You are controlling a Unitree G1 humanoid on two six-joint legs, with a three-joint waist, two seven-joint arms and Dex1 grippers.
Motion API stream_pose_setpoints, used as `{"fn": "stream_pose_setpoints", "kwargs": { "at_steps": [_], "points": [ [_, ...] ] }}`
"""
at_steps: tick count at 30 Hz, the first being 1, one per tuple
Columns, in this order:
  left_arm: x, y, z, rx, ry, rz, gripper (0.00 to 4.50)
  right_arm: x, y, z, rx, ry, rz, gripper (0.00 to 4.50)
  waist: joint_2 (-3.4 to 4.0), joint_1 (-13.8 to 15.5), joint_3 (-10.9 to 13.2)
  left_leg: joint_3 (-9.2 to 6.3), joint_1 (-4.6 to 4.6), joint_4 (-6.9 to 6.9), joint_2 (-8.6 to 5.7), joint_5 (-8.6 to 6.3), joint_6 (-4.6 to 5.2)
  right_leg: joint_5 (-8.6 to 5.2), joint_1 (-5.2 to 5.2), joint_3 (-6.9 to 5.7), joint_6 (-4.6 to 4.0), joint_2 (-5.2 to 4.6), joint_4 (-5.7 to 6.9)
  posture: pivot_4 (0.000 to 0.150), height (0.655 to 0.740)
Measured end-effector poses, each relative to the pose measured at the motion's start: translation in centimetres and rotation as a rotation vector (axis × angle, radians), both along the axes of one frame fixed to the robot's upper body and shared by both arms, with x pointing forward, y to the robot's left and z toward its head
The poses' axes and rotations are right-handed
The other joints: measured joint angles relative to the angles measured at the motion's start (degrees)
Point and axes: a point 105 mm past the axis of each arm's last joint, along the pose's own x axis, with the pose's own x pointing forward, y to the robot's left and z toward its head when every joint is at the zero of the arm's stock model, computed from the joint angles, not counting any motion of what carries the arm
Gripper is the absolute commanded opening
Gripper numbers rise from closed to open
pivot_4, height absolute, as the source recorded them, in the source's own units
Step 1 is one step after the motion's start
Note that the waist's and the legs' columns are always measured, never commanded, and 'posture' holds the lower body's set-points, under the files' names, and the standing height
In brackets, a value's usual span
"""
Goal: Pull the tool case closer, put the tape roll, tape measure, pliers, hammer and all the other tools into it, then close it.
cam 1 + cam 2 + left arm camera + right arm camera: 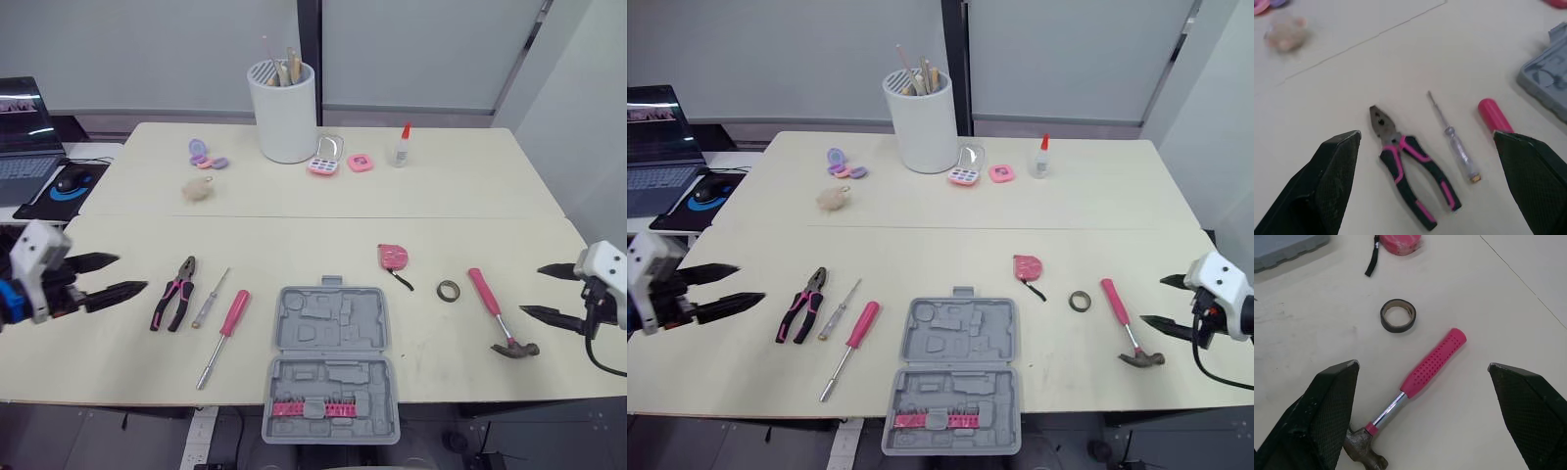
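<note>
Grey plastic tool case (331, 362): lies open at the table's near edge, centre; it looks close enough already.
Pink-handled steel hammer (487, 297): right of the case. The right gripper (530, 290) is beside it, spread wide and empty; best to grip across mid-handle.
Black-and-pink pliers (174, 292): left of the case. The left gripper (132, 272) is near, spread wide and empty; best to clamp both handles together.
Dark tape roll (442, 290): between case and hammer.

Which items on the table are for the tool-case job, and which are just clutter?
Job: tool case, pliers, small screwdriver, pink screwdriver, tape measure, tape roll, hammer.

Clutter: white pot, glue bottle, pink palette, pink compact, purple compacts, fluffy ball, laptop, mouse.
</note>
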Motion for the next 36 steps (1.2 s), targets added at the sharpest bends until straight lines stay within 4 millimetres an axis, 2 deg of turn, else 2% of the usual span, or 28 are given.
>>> {"fn": "stream_pose_setpoints", "kwargs": {
  "at_steps": [5,6,7,10,13,15,19,23,24,27,36],
  "points": [
    [1.0,-9.4,1.8,-0.036,-0.085,-0.284,4.50,0.8,2.9,-1.8,-0.053,0.011,0.072,4.48,-0.01,0.02,0.00,-0.01,-0.02,0.02,-0.05,0.00,0.00,0.01,0.00,0.04,0.01,0.06,0.00,0.150,0.7400],
    [0.8,-12.0,2.2,-0.052,-0.109,-0.365,4.50,1.1,3.4,-2.3,-0.069,0.012,0.075,4.48,-0.02,0.03,0.01,-0.02,-0.03,0.02,-0.06,0.00,0.00,0.01,0.01,0.05,0.01,0.16,0.00,0.150,0.7400],
    [0.6,-13.3,2.4,-0.059,-0.120,-0.408,4.50,1.2,3.8,-2.5,-0.072,0.013,0.076,4.48,-0.02,0.03,0.01,-0.01,-0.04,0.03,-0.07,0.00,0.00,0.01,0.00,0.06,0.01,0.23,0.00,0.150,0.7400],
    [-0.5,-19.1,3.3,-0.116,-0.166,-0.586,4.50,1.9,5.1,-3.8,-0.067,0.021,0.064,4.48,-0.03,-0.10,0.01,0.00,-0.03,0.05,-0.09,0.00,-0.01,0.01,0.02,0.12,0.02,0.30,0.00,0.150,0.7400],
    [-1.7,-22.9,3.6,-0.156,-0.200,-0.712,4.50,2.4,5.9,-4.8,-0.086,0.025,0.072,4.48,-0.03,-0.13,0.01,-0.02,-0.02,0.07,-0.09,0.01,-0.01,0.01,0.03,0.11,0.02,0.33,0.00,0.150,0.7400],
    [-2.3,-25.0,3.9,-0.185,-0.231,-0.776,4.50,3.0,6.6,-5.3,-0.071,0.015,0.069,4.12,-0.02,-0.12,0.01,-0.03,-0.01,0.09,-0.09,0.01,-0.01,0.01,0.04,0.11,0.01,0.35,0.01,0.150,0.7400],
    [-2.8,-27.0,3.4,-0.166,-0.287,-0.844,4.50,3.9,7.5,-6.4,-0.061,0.011,0.050,2.91,-0.01,-0.14,0.00,-0.03,0.00,0.09,-0.10,0.01,-0.01,0.01,0.05,0.13,0.01,0.37,0.01,0.150,0.7400],
    [-3.2,-27.7,2.6,-0.142,-0.298,-0.887,4.50,4.5,7.6,-7.1,-0.090,0.011,0.032,2.91,-0.01,-0.06,0.00,-0.03,0.00,0.11,-0.11,0.01,-0.01,0.01,0.06,0.13,0.01,0.36,0.01,0.150,0.7400],
    [-3.3,-27.8,2.3,-0.138,-0.301,-0.896,4.50,4.8,7.6,-7.1,-0.094,0.006,0.022,2.47,-0.01,-0.06,0.00,-0.04,0.00,0.12,-0.11,0.01,-0.01,0.01,0.06,0.12,0.01,0.36,0.01,0.150,0.7400],
    [-3.0,-27.9,1.6,-0.138,-0.291,-0.891,4.50,5.6,7.5,-7.5,-0.101,0.000,-0.009,1.87,-0.01,-0.06,0.01,-0.06,0.00,0.12,-0.10,0.01,-0.01,0.01,0.06,0.09,0.01,0.36,0.01,0.150,0.7400],
    [-2.5,-27.8,1.3,-0.121,-0.309,-0.880,4.50,6.5,7.4,-8.8,-0.108,0.020,-0.054,1.87,-0.01,-0.04,0.01,-0.05,0.00,0.13,-0.10,0.01,-0.01,0.01,0.06,0.10,0.01,0.36,0.01,0.150,0.7400]
  ]
}}
